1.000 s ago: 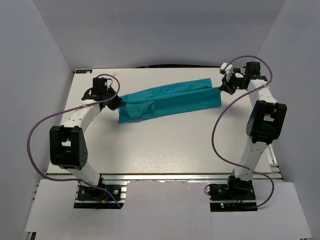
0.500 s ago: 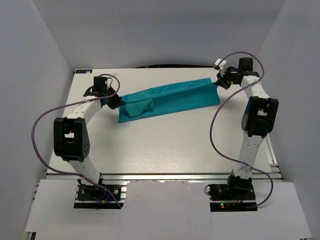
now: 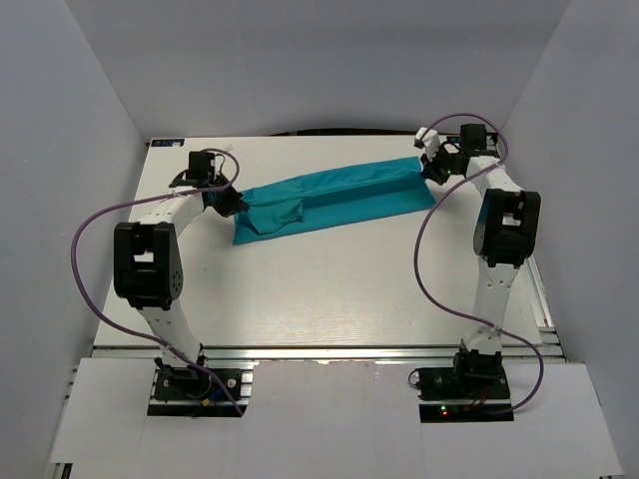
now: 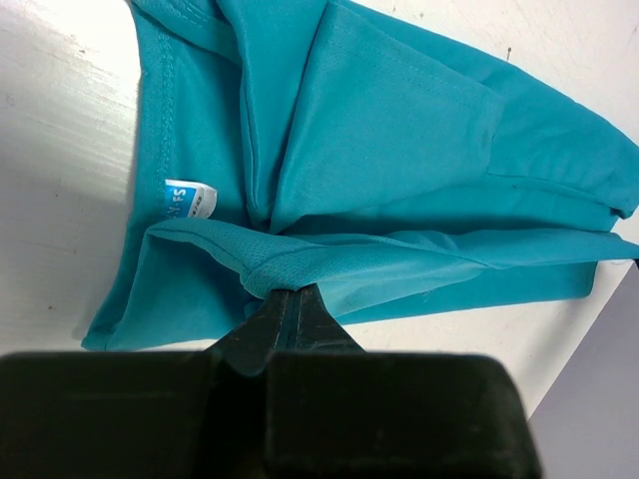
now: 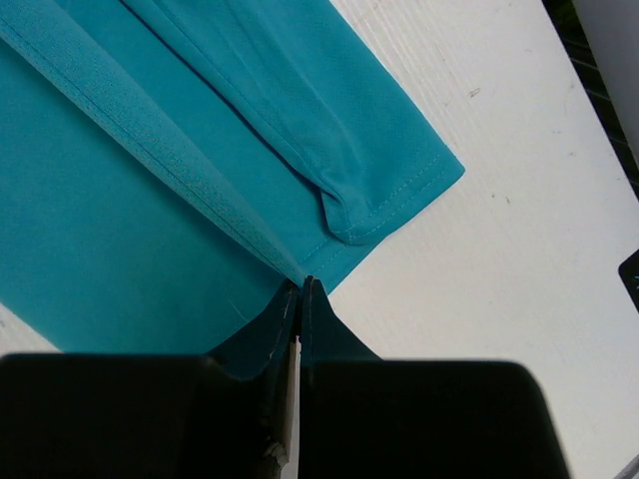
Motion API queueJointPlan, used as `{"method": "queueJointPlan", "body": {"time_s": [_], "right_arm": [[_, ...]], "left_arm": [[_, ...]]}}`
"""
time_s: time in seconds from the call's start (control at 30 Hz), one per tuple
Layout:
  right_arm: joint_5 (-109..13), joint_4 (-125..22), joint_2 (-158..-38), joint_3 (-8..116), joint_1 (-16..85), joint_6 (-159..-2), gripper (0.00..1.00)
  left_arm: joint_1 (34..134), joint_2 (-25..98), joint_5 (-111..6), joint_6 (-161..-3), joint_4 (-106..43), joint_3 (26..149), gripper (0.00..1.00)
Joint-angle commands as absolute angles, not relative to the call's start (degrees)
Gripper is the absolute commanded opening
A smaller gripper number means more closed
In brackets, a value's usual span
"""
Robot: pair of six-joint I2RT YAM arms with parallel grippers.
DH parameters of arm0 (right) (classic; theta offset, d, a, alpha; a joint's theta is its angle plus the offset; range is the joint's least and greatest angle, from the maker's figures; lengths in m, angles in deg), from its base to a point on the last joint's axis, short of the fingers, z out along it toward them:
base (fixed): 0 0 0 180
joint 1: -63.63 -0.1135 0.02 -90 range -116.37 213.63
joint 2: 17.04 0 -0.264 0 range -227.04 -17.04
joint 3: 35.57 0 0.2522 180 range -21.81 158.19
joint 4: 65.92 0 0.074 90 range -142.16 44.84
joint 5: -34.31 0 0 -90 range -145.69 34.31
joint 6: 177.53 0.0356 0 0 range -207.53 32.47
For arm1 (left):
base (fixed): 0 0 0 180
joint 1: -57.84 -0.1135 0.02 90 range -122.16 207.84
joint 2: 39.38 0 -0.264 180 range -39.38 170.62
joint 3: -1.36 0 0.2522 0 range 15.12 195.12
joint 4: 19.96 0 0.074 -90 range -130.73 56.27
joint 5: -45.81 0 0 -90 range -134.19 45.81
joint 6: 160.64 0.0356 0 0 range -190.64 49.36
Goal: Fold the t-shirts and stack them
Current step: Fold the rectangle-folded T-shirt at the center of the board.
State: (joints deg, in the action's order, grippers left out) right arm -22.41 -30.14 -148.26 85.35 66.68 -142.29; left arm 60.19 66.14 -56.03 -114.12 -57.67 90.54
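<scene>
Pinched shut on the t-shirt [image 3: 334,200] at both ends — left gripper [image 4: 290,299] on a bunched fold at its tips, right gripper [image 5: 302,289] on a hem edge. Stretched long between the two. Could slip from such thin bites under uneven pull, spoiling the fold

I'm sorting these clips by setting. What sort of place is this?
Probably a robotics lab test cell, not a home or laundry: plain grey panels box in a white table, the left arm and right arm mount on an aluminium rail, and the teal t-shirt is the only household item.
</scene>
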Motion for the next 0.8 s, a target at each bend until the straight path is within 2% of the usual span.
{"method": "queueJointPlan", "body": {"time_s": [0.0,0.77], "right_arm": [[-24.7,-34.1,-149.3,88.0,66.4,-141.3,0.00],[-29.0,-39.5,-152.7,89.3,65.1,-139.3,0.00]], "left_arm": [[59.4,66.1,-54.4,-113.4,-57.5,93.0,0.00],[58.8,70.0,-53.6,-113.6,-57.5,96.2,0.00]]}}
